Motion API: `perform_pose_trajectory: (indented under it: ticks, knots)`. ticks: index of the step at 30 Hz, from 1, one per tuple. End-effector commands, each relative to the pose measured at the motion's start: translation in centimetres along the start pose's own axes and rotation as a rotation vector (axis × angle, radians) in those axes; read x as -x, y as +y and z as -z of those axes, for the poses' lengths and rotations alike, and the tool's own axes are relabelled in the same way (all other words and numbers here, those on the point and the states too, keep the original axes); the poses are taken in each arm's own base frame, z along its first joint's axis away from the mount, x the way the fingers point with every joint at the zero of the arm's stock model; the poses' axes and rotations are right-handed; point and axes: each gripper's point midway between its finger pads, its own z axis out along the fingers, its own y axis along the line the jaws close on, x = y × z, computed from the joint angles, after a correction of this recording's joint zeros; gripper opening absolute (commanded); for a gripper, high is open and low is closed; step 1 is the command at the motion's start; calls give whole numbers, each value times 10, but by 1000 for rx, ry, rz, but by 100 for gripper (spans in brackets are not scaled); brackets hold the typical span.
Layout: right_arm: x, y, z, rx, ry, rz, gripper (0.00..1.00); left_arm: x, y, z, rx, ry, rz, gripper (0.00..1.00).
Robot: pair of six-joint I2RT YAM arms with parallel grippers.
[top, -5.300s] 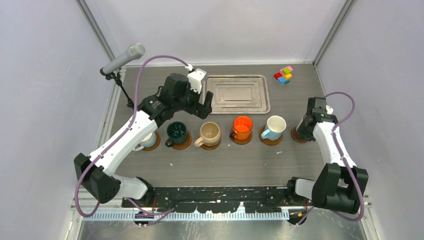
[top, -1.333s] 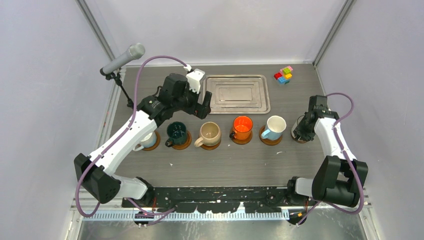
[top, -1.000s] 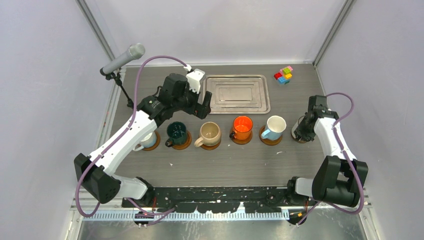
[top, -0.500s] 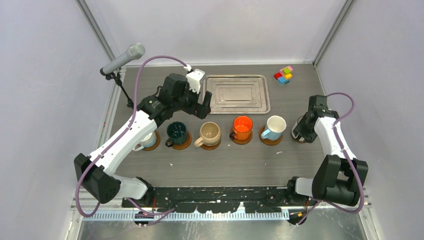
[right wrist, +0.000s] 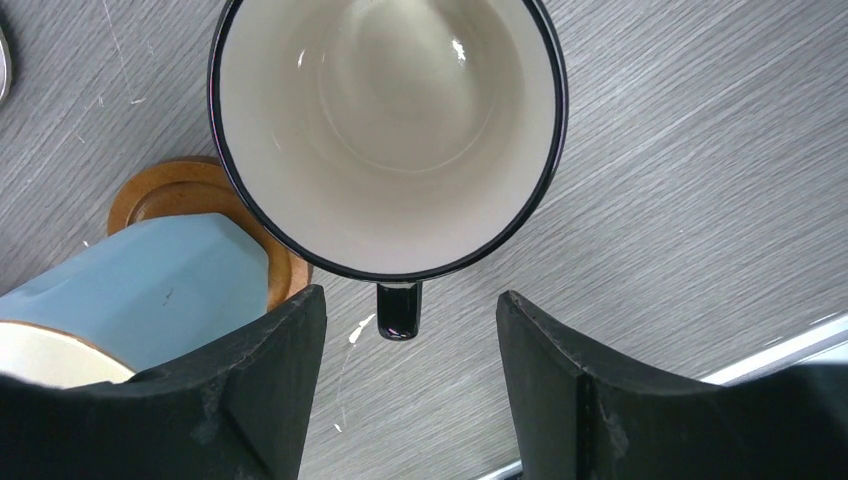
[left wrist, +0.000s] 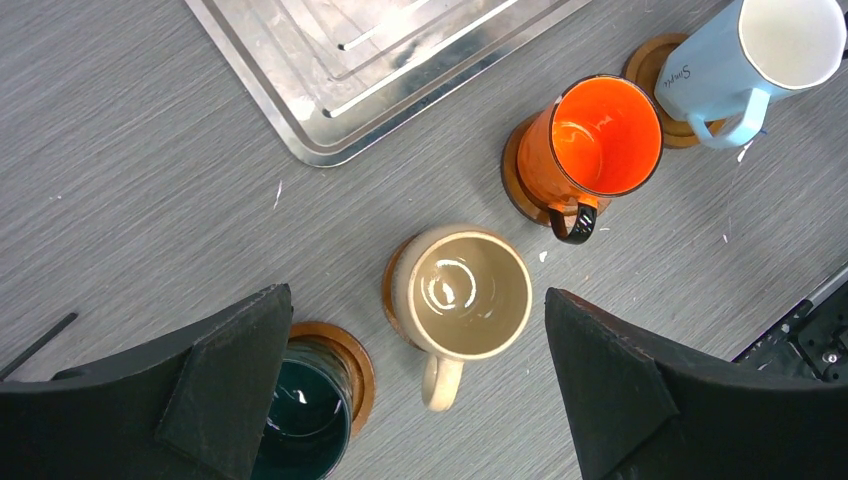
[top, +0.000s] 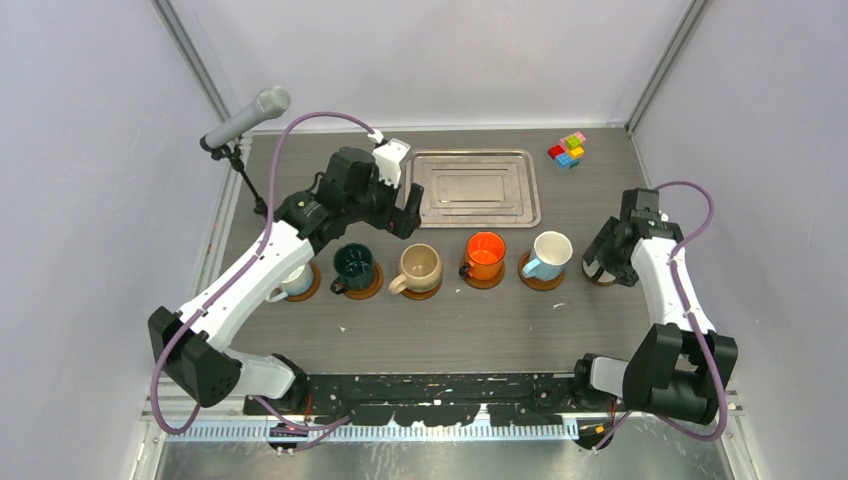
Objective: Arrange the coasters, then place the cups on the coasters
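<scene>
Sitting at the right end of the row, the cream cup [right wrist: 390, 130] with a black rim stands upright on a brown coaster. Its black handle [right wrist: 398, 312] points into the gap between the right fingers [right wrist: 260, 400]. Those fingers are spread apart, one on each side of the handle, touching neither the handle nor the cup wall. The coaster beneath this cup is hidden by the cup itself in the right wrist view.

Just beside it, the light blue cup [right wrist: 150, 290] stands on a brown coaster [right wrist: 165, 195], whose edge shows past the cup. Further left along the row stand the orange cup [top: 486, 250], the beige cup [top: 420, 264] and the dark green cup [top: 353, 262], each on its own coaster. At the left end a whitish cup [top: 296, 283] sits on a coaster, partly covered by the left arm.

The left fingers [left wrist: 220, 390] hang above the beige cup, spread wide and holding nothing.

Behind the row lies a silver tray [top: 530, 190]. Small coloured blocks [top: 568, 150] sit near the far right corner, and a microphone [top: 245, 118] on a stand rises at the far left corner.
</scene>
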Motion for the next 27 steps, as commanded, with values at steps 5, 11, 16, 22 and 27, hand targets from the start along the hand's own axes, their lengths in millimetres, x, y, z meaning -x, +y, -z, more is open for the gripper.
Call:
perform_pose_trajectory:
  ticks: [5,11,16,22,27]
  knots:
    - [21,-5,14,-39,-34,45,67,8,0,6,-7,-18,-15,100]
    - [25,-4,24,-15,-44,105,72,5,1,7,-3,0,-31,100]
    - [21,-6,32,-8,-13,166,76,-1,2,7,-2,22,-42,100]
    - [23,-5,51,25,-41,204,81,-6,2,8,-5,40,-57,100]
    - [27,-7,64,32,-64,247,85,-15,5,12,2,75,-85,100]
